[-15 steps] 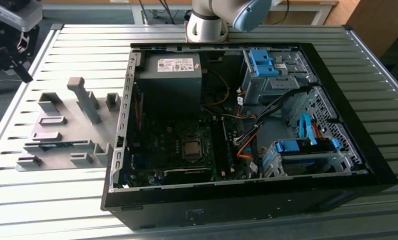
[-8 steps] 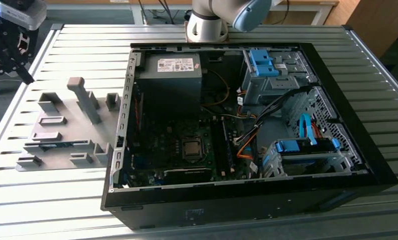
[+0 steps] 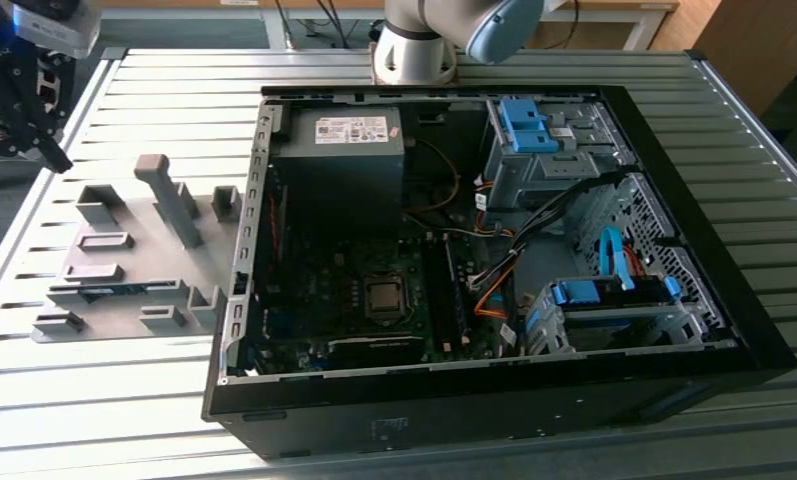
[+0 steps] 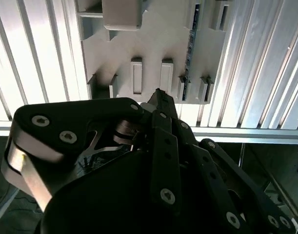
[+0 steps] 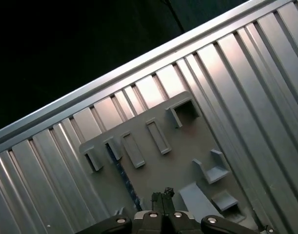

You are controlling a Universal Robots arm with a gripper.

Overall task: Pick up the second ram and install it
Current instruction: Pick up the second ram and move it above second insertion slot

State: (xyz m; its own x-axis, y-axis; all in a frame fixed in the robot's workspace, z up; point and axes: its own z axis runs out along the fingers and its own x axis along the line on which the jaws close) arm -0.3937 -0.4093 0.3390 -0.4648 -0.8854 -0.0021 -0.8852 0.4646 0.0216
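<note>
We find the second ram (image 3: 115, 290) sitting in a long slot of the grey fixture plate (image 3: 145, 250), below the end effector (image 5: 162, 195) and clear of it. In both wrist views its blue strip runs just to one side of the fingertips (image 4: 158, 96). The end effector's fingers are pressed together with nothing between them. It hangs over the ribbed tabletop (image 3: 211, 75) at the fixture plate's left edge. The open computer case (image 3: 505, 410) stands well apart from it, beyond the fixture plate.
</note>
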